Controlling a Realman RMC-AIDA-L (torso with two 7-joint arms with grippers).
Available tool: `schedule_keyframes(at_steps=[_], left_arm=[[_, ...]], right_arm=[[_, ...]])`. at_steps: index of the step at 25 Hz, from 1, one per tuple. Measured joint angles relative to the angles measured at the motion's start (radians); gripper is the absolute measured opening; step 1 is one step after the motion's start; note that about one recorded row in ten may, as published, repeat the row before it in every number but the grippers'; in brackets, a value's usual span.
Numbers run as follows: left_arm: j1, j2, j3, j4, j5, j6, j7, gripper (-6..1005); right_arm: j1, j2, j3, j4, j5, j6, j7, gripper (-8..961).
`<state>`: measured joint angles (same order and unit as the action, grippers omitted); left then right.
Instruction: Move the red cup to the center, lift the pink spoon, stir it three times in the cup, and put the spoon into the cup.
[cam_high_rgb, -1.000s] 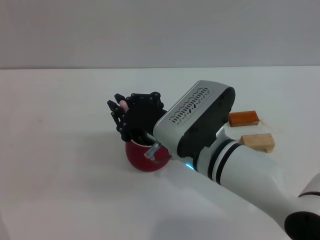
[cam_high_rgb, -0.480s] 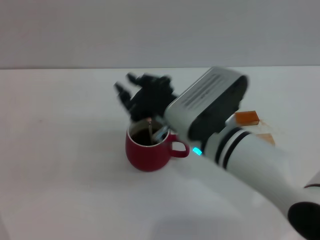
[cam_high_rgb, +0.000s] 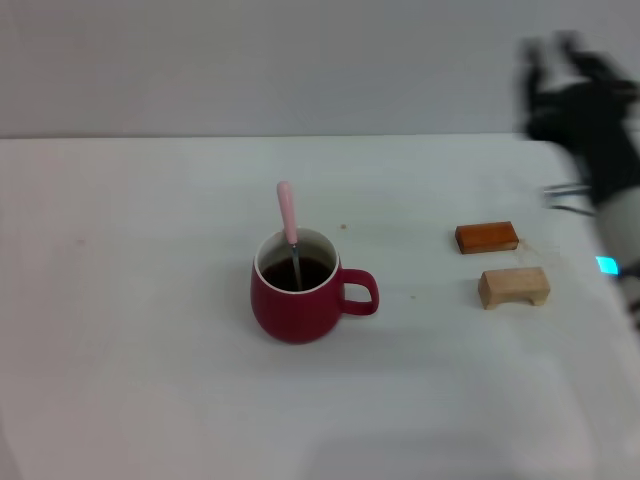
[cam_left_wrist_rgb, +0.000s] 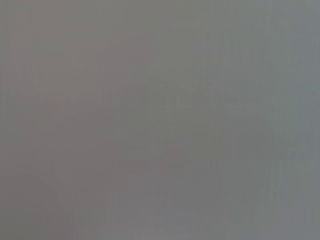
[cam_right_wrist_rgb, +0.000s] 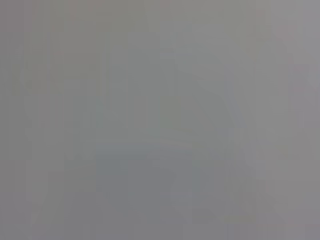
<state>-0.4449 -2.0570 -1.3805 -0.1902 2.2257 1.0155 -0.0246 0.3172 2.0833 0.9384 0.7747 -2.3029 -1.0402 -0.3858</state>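
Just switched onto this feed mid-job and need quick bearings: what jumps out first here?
A squat dark-red ceramic mug with dark liquid stands mid-table, loop handle toward the robot's right. A slim pink-handled spoon stands in it, leaning on the far rim. Off to the right lie an orange-brown block and a light wooden block, with the right gripper raised at the far right edge.

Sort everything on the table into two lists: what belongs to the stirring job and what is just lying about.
Belongs to the job:
- red cup, holding dark liquid
- pink spoon, standing in the cup
- right pincer, raised at the far right edge, away from the cup

Just lying about:
- orange-brown block
- light wooden block, nearer than the orange one
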Motion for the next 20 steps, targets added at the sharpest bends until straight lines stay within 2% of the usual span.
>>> schedule_keyframes(at_steps=[3,4,5,7,8,9,12,13,16,20], left_arm=[[0.004,-0.001,0.0,0.0,-0.002,0.006,0.0,802],[0.004,-0.001,0.0,0.0,-0.002,0.006,0.0,802],[0.005,-0.002,0.0,-0.001,-0.002,0.007,-0.001,802],[0.007,-0.002,0.0,0.001,-0.002,0.007,-0.002,802],[0.007,-0.003,0.0,0.006,-0.002,0.004,-0.002,802],[0.007,-0.003,0.0,0.006,-0.002,0.004,-0.002,802],[0.016,-0.003,-0.006,0.008,-0.003,0.003,-0.014,802],[0.024,-0.003,-0.008,0.006,-0.002,0.002,-0.021,802],[0.032,-0.003,-0.007,0.006,0.0,0.0,-0.024,802],[0.034,-0.006,-0.002,0.008,0.002,-0.009,-0.024,802]], right_arm=[[-0.024,-0.001,0.008,-0.124,0.089,-0.205,0.032,284],[-0.024,-0.001,0.008,-0.124,0.089,-0.205,0.032,284],[-0.029,-0.003,0.009,-0.175,0.129,-0.269,0.059,284],[-0.033,-0.007,0.02,-0.273,0.187,-0.364,0.139,284],[-0.025,-0.012,0.048,-0.409,0.206,-0.431,0.298,284],[-0.025,-0.012,0.048,-0.409,0.206,-0.431,0.298,292],[0.01,-0.025,0.06,-0.615,0.201,-0.478,0.543,315],[0.038,-0.035,0.055,-0.747,0.197,-0.484,0.663,323],[0.041,-0.045,0.061,-0.811,0.207,-0.486,0.717,346],[0.026,-0.051,0.067,-0.817,0.233,-0.488,0.721,361]])
